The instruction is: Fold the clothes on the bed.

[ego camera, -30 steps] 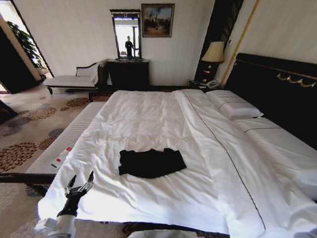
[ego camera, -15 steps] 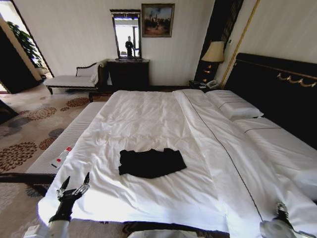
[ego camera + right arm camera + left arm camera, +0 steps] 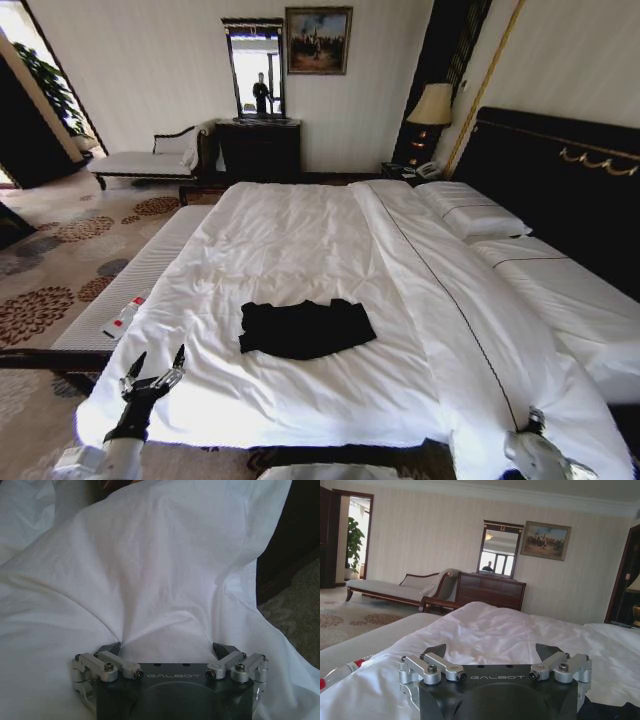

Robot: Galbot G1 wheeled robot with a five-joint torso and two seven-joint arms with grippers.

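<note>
Small black soft-fabric T-shirt [image 3: 306, 328] lies flat on white duvet of large dark-framed bed [image 3: 300, 240], long axis running left-right. Left gripper [image 3: 153, 374], jaws spread, hovers at near-left bed corner, shirt ahead and rightward, nearer. Right gripper [image 3: 169, 649], jaws spread, over near-right duvet edge.

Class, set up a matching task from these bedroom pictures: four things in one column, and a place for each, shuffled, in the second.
1. black T-shirt
2. left pincer
3. right pincer
4. pillows

A. against the dark headboard
B. near corner of the bed, robot's left, open
C. on the white duvet, near the foot
D. near corner, robot's right, at draped duvet

Pairs: 1-C, 2-B, 3-D, 4-A
</note>
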